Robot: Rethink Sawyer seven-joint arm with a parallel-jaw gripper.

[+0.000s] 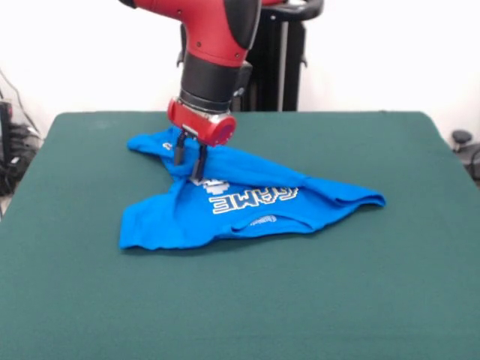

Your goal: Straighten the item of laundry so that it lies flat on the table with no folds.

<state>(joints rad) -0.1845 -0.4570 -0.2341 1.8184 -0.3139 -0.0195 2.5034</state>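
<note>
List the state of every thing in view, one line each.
T-shirt: crumpled, folded over itself, lettering partly hidden, not flat.
Gripper: down on the shirt's upper part, fingers apart, tips at the cloth.
Table: green top, shirt lying near its middle.

The arm (214,30) has a glossy red rounded casing joined to black joint sections. Below it sits a black cylindrical wrist segment (212,84), wider at the top. A red disc-shaped flange (202,122) with a lighter band along its upper edge terminates the wrist. The gripper (190,159) consists of two slim dark fingers (180,147) projecting from the flange underside.
</note>
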